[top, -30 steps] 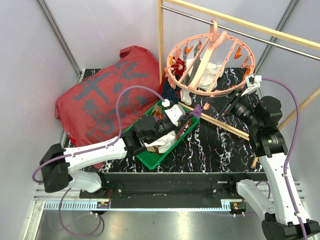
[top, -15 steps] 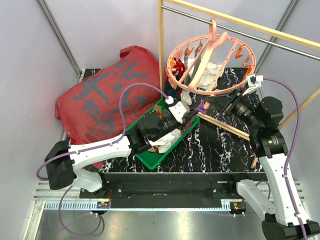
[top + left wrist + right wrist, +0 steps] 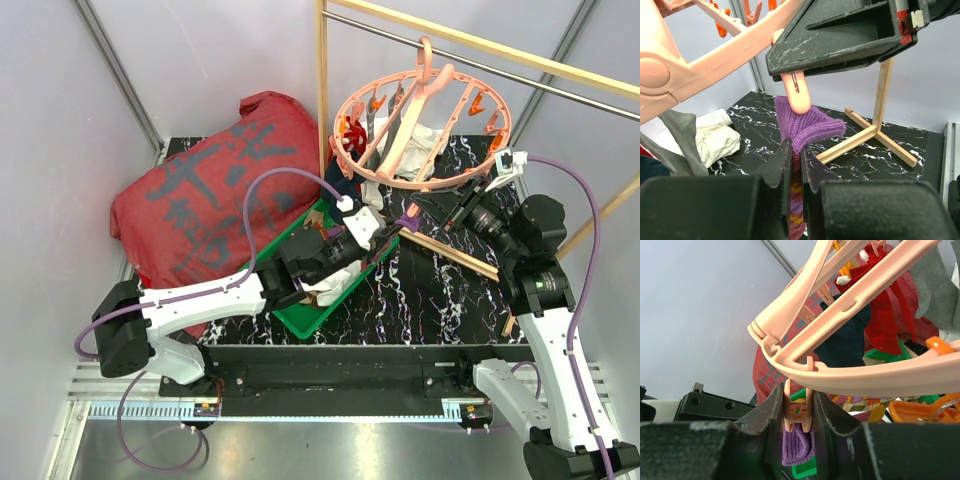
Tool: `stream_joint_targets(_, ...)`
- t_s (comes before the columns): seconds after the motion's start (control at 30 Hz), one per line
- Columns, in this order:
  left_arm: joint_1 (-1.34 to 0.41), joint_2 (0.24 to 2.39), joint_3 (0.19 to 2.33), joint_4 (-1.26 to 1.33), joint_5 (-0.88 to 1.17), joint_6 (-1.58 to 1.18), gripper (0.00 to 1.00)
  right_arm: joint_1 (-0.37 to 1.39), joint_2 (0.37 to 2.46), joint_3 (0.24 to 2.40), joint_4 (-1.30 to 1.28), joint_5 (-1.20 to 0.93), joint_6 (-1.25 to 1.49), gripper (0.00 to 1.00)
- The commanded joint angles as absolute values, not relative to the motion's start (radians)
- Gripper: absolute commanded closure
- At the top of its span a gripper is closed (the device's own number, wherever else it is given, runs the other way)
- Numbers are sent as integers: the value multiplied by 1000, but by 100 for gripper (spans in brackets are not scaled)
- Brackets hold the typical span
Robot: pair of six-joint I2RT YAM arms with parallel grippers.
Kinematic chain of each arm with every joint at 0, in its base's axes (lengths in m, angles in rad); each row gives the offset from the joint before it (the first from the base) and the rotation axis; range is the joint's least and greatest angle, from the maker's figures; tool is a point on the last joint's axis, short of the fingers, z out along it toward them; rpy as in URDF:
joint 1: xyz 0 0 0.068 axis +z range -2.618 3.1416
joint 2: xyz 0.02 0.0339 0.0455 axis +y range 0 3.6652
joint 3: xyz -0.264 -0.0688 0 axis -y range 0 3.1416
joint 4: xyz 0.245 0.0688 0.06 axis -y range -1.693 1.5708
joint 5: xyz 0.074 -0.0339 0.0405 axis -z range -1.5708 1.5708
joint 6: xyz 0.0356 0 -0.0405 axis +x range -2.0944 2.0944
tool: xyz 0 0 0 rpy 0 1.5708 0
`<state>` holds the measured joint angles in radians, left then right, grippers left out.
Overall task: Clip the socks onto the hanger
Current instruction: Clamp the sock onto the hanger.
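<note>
The salmon-pink ring hanger (image 3: pixel 420 130) hangs from the rail at the back; several socks hang from its clips. My right gripper (image 3: pixel 432 212) is shut on a pink clip (image 3: pixel 799 407) under the ring's near rim (image 3: pixel 865 375) and squeezes its sides. My left gripper (image 3: pixel 385 235) is shut on the purple-orange striped sock (image 3: pixel 807 127) and holds its purple cuff up against the clip's lower end (image 3: pixel 796 95). In the right wrist view the cuff (image 3: pixel 797 447) sits right below the clip, between my fingers. I cannot tell whether the clip grips the cuff.
A green tray (image 3: pixel 300 312) with more socks sits under the left arm. The big red cloth (image 3: pixel 200 200) lies at the left. The wooden rail post (image 3: pixel 322 100) and its floor bars (image 3: pixel 460 255) stand by the hanger. Red, navy, grey and white socks hang from the ring.
My left gripper has carried the striped sock a little up and to the right, close by the clip. My right gripper has stayed at the clip.
</note>
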<state>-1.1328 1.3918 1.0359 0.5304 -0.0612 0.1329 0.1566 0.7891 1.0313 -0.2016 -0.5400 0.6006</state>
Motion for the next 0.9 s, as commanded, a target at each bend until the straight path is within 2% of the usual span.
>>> stream_joint_targets(0.0,-1140,1404,1109,604,-83,147,100,161,782,1025,-133,-534,620,86)
stream_joint_targets(0.3,-1144,1430,1149,617,-98,137,100,161,781,1006,-106,-545,653,86)
stream_joint_targets(0.43,-1147,1433,1157,617,-89,126,100,160,781,999,-107,-540,655,81)
stream_joint_targets(0.53,-1147,1433,1158,617,-90,120,100,161,776,993,-106,-532,650,53)
stream_joint_targets(0.57,-1147,1430,1158,615,-91,117,100,161,772,989,-106,-531,647,40)
stream_joint_targets(0.6,-1147,1430,1158,617,-94,112,100,161,770,988,-107,-528,644,34)
stream_joint_targets(0.7,-1147,1428,1155,615,-110,98,100,163,755,989,-115,-525,628,22)
stream_joint_targets(0.87,-1146,1439,1152,595,-164,80,100,161,701,1032,-172,-531,563,13)
